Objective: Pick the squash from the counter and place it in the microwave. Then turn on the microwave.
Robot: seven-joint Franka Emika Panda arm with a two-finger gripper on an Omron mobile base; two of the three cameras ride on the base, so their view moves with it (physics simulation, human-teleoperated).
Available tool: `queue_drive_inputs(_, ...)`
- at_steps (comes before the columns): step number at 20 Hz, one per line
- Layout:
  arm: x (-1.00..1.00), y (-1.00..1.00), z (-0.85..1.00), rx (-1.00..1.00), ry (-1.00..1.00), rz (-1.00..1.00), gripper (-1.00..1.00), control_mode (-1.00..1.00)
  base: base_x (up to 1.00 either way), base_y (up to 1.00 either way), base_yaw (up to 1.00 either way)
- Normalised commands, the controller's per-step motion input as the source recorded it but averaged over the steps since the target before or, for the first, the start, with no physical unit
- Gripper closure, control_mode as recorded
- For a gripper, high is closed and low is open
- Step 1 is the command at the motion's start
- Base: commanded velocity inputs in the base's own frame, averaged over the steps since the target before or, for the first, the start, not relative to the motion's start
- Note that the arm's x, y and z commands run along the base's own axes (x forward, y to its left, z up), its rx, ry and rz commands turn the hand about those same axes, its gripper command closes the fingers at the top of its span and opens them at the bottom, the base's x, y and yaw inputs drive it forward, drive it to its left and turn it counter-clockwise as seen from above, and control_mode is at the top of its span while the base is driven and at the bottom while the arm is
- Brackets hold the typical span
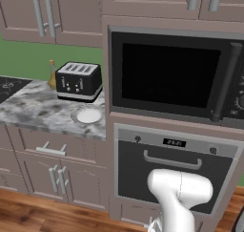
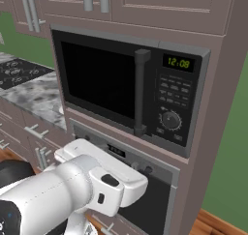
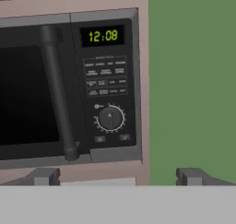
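Note:
The microwave (image 1: 167, 76) (image 2: 111, 84) (image 3: 46, 89) is built into the cabinet column, its black glass door shut. In the hand view its bar handle (image 3: 57, 94) rises left of centre, beside the panel with a green display (image 3: 102, 36) reading 12:08 and a round knob (image 3: 110, 118). My gripper (image 3: 119, 177) faces that panel from a short way off, open, its fingertips (image 3: 46, 176) wide apart with nothing between them. The marbled counter (image 1: 43, 109) (image 2: 38, 96) lies to the left. The squash is out of view.
On the counter stand a black toaster (image 1: 78, 80), an amber bottle (image 1: 52, 73) and a small white plate (image 1: 88, 115). An oven (image 1: 176, 169) sits under the microwave. A stovetop (image 2: 19, 72) is at far left. A green wall (image 3: 193, 80) is right of the column.

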Motion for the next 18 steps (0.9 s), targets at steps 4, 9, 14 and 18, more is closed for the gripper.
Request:
queue_drive_inputs(4,0.21,0.05,-0.32,-0.01,-0.06,-0.02,-1.00,-1.00,0.00,0.00,0.00)
queue_drive_inputs(9,0.32,0.10,-0.30,-0.01,-0.07,-0.03,-1.00,-1.00,0.00,0.00,0.00)
queue_drive_inputs(14,0.27,0.07,-0.26,-0.01,-0.08,-0.05,-1.00,-1.00,0.00,0.00,0.00)
queue_drive_inputs(18,0.17,0.00,-0.27,0.00,-0.08,-0.07,-1.00,-1.00,0.00,0.00,0.00)
